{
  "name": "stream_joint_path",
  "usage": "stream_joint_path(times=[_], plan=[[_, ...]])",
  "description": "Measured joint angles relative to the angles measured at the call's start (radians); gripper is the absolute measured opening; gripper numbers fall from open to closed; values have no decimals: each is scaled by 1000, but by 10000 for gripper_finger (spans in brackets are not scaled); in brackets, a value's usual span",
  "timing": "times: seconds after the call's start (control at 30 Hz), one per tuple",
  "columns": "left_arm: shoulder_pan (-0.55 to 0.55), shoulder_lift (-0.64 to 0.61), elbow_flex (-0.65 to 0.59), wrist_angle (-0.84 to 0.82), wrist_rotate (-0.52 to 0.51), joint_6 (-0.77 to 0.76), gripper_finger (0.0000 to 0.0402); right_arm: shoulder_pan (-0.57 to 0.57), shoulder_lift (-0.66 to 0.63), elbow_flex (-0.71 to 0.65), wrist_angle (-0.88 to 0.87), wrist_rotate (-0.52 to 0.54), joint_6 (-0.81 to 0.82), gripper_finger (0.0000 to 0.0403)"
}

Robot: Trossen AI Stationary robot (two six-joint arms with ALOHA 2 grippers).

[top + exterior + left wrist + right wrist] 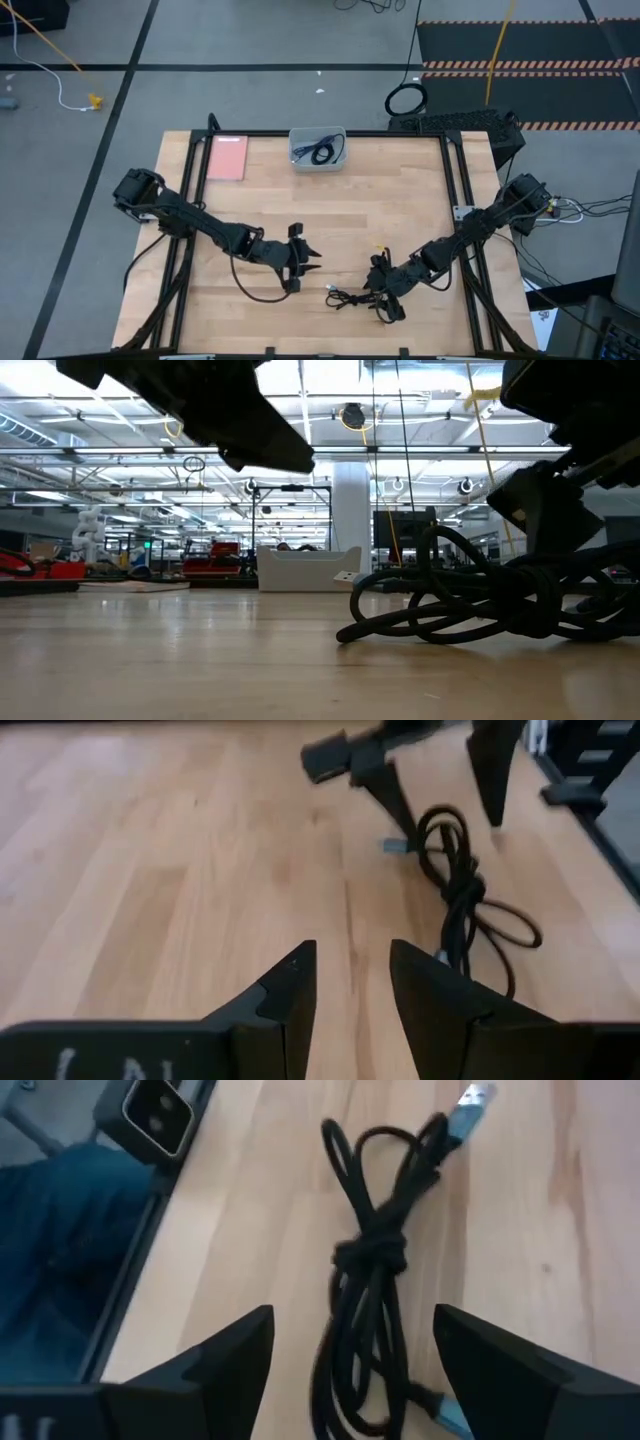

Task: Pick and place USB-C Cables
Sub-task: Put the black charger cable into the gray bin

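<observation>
Hovering over knotted black cable [372,1280], right gripper [355,1355] spread wide; left gripper [350,985] open nearby.

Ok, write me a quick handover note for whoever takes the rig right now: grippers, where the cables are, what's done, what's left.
Right gripper: open, low over the table's near edge, fingers either side of a knotted black USB-C cable lying on the wood; not gripped yet.
Left gripper: open, empty, waiting mid-table, pointed toward that cable.
Tray at the far edge: already holds dark cable; how many, cannot tell.
Done: some cable is in the tray.
Left: close on the black cable, lift it, carry it to the tray, release.
</observation>
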Motion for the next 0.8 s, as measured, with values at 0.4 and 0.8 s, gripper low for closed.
stream_joint_path(times=[0.4, 0.8], plan=[[4, 10, 0, 35, -7, 19, 131, 3, 110, 1, 90, 3, -6, 251], [37, 10, 0, 35, -7, 36, 131, 1, 108, 1, 83, 5, -22, 127]])
